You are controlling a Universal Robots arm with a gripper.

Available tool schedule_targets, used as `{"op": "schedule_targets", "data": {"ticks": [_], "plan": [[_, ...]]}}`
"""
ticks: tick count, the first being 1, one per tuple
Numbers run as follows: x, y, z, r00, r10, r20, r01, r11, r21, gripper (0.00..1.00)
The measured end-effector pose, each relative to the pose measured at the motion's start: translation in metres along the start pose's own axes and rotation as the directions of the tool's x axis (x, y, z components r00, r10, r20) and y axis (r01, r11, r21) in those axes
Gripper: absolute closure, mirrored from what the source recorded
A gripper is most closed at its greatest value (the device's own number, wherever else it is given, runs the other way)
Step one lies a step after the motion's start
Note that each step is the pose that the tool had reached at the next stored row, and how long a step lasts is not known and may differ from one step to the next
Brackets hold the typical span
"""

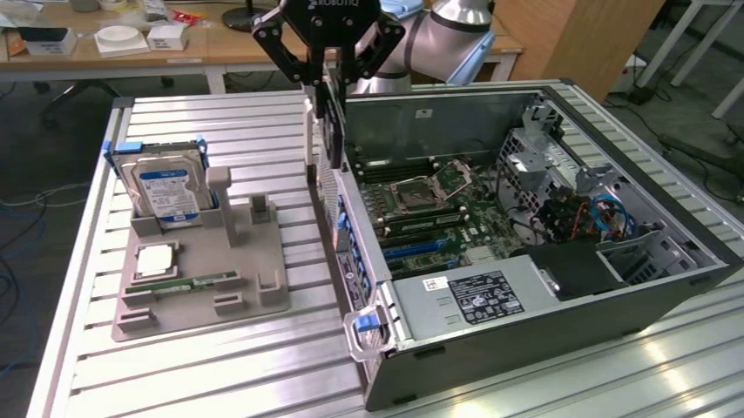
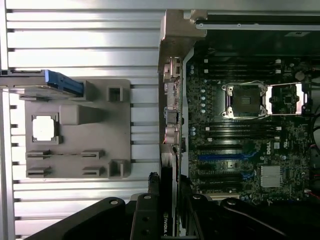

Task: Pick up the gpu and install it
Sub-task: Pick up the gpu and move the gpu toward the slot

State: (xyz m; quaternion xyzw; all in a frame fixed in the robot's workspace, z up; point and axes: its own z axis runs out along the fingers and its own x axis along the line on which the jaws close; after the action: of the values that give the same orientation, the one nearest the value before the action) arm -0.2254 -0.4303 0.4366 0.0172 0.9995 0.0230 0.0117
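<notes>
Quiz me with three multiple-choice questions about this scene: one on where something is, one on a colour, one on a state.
1. Where does the hard drive stand?
A) upright in the grey holder
B) flat on the floor
C) on a shelf

2. What colour are the clips at the hard drive's top corners?
A) red
B) blue
C) yellow

3. What is the tool doing?
A) hanging empty
B) gripping a cup
C) gripping the dark graphics card by the computer case's edge

Answers:
1 A: it stands on edge in the holder's slot.
2 B: blue shows at both corners.
3 C: the card hangs between the tool's fingers.
</notes>
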Motion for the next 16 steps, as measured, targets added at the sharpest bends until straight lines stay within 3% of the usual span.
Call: {"op": "schedule_targets", "data": {"ticks": [16], "plan": [[-0.0103,-0.0005,0.0002,1.0000,0.000,0.0000,0.000,1.0000,0.0000,0.74]]}}
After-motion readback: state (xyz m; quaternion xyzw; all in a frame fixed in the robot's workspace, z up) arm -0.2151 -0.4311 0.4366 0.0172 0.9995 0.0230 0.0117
